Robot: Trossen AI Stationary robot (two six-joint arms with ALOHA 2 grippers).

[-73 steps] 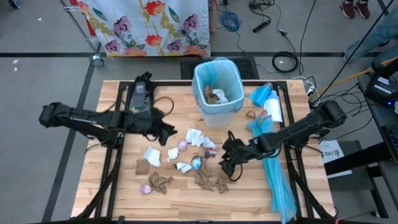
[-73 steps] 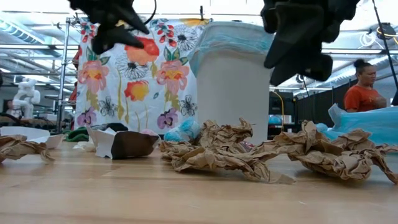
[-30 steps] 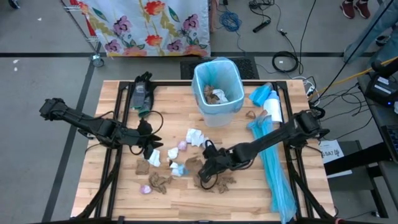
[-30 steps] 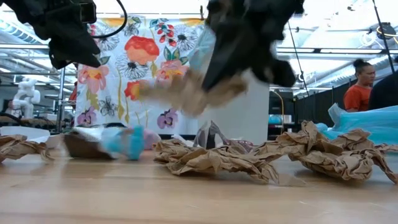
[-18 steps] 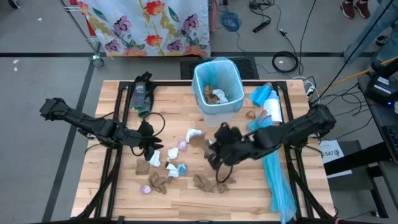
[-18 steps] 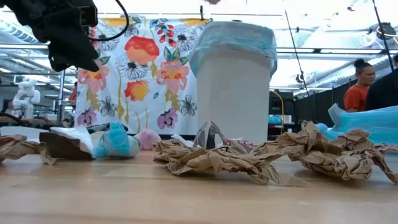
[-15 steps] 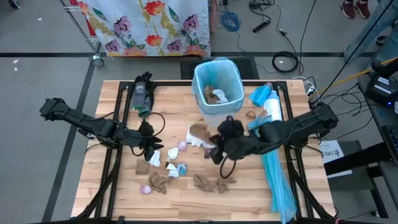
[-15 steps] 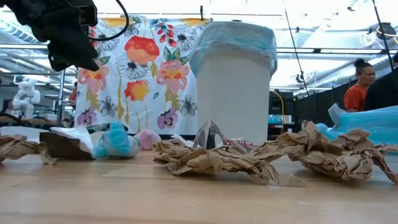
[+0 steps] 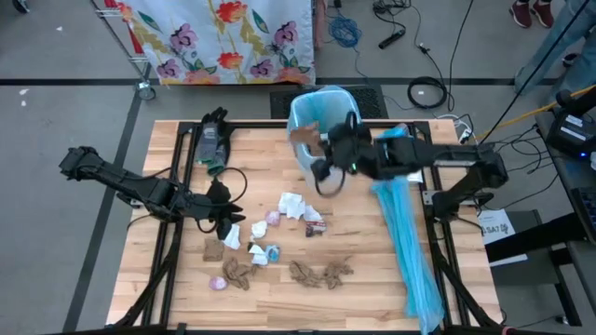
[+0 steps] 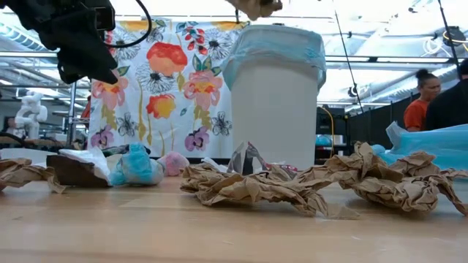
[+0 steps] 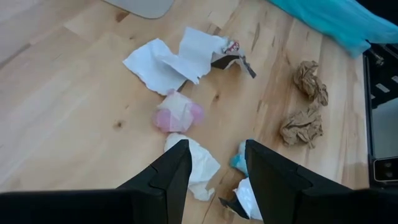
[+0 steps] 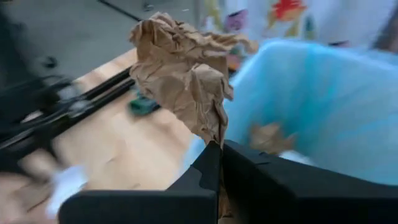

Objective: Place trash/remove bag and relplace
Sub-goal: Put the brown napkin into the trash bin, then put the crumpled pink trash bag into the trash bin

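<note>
Grasping brown paper (image 12: 183,74) | right end effector (image 12: 219,158) | seemingly above bin (image 9: 318,104) | left end effector (image 11: 214,163) released

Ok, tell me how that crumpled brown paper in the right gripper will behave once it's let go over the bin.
The crumpled brown paper stands up from the shut right gripper without drooping, so it is probably light and fairly stiff. Its irregular creases suggest it won't roll. At the bin's rim, it might catch the blue liner.

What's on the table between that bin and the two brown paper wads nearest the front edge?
In the high view, white tissue lies between the bin and the brown wads.
</note>
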